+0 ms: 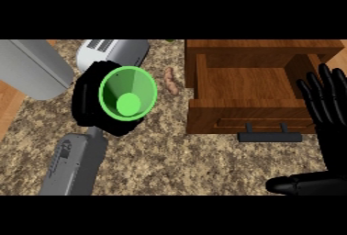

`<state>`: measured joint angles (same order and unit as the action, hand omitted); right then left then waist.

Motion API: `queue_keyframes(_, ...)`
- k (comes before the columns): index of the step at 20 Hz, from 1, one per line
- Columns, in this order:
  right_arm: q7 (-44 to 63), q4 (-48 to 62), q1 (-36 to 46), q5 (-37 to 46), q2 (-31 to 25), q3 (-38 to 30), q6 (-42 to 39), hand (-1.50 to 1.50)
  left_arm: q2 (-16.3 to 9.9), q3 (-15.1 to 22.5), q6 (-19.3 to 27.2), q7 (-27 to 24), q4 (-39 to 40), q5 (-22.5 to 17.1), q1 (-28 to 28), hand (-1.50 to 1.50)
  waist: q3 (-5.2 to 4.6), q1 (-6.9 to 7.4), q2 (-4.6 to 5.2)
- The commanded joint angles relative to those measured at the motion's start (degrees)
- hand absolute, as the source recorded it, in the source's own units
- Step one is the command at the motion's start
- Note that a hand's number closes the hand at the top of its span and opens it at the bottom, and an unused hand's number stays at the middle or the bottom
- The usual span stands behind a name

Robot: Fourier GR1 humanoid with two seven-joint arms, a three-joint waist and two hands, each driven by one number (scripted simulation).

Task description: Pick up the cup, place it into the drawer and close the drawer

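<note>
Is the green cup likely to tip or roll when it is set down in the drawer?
The cup narrows toward a small base, so it probably tips easily. Round, it may roll if it falls. It looks stiff in the left hand.

The cup (128,93) sits left of the drawer (248,106).

Head view looks steeply down at counter (169,156).

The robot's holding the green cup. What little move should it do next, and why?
Probably carry the green cup rightward, toward the open wooden drawer. The left hand is curled round the cup, which is left of the drawer, and the drawer looks empty. The right hand rests open beside it.
</note>
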<state>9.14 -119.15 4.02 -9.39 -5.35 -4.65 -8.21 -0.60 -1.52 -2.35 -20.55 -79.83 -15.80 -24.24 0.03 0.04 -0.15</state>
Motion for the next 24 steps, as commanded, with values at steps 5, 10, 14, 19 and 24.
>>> queue_keyframes(5,0.05,3.84,4.88,0.16,-1.01,-2.16,1.04,-1.5,0.59,3.37,9.97,12.14,-5.56,2.9,-10.7,1.5,-0.01,0.02,0.12)
queue_keyframes(10,-3.25,4.48,0.04,-1.61,-1.29,-2.94,-2.23,-1.5,0.59,4.27,13.25,13.72,1.77,4.98,-18.78,1.5,0.0,-0.39,0.19)
queue_keyframes(14,0.21,-0.86,-0.28,2.44,2.03,2.7,1.52,-1.5,-0.42,1.59,11.74,12.06,9.65,4.47,-25.01,1.5,-0.02,-0.61,0.19)
queue_keyframes(19,2.6,0.09,2.46,0.06,0.06,-0.37,1.49,-1.5,0.59,4.18,16.66,12.99,17.69,4.55,-32.96,1.5,-0.02,-0.89,0.27)
queue_keyframes(24,-3.25,0.65,-2.82,1.09,0.22,0.31,-1.66,-1.5,0.6,9.69,21.9,9.07,27.11,0.6,-37.09,1.5,0.0,-1.53,0.34)
